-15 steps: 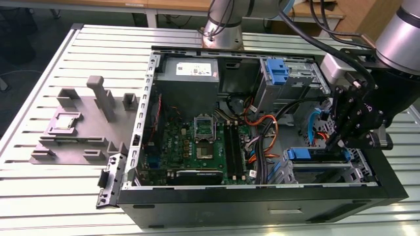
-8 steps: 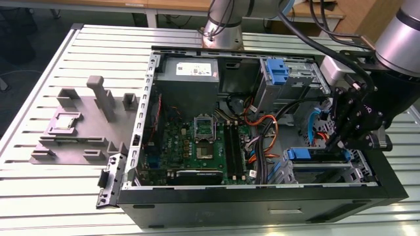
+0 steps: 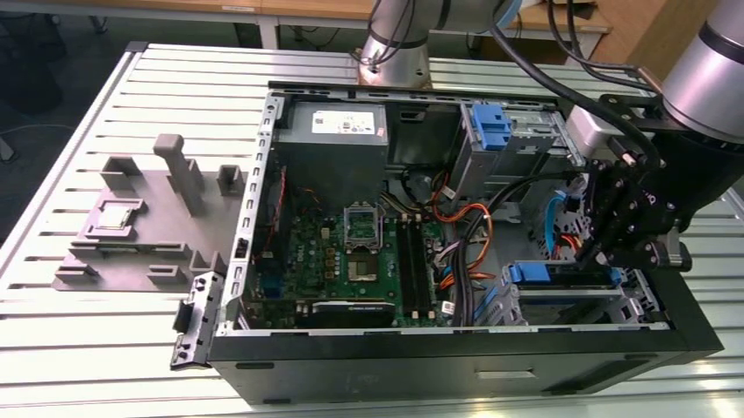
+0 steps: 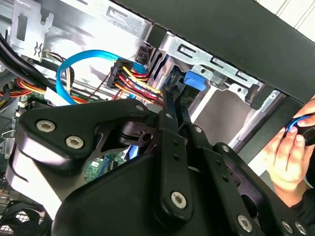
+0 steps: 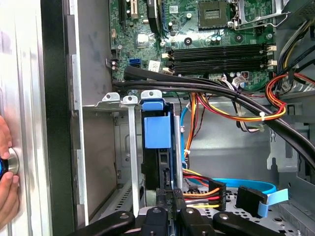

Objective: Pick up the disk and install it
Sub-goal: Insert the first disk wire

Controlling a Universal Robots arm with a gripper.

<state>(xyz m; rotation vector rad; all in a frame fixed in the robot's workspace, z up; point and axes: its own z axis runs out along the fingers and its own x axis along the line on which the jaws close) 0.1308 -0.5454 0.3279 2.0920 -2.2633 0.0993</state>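
Disk (image 5: 156, 147) edge-on in metal bay, blue rail facing out, pincer (image 5: 172, 201) touching.

Even, bright overhead light, glare on the slatted table (image 3: 139, 331), the case (image 3: 465, 370) interior shadowed, near linkage soft.

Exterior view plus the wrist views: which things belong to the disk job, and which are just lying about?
In the job:
- disk, standing in the drive cage
- gripper, right by the disk
- computer case

Lying about:
- grey fixture beside the case
- power supply
- motherboard
- upright blue latch
- a person's hand outside the case
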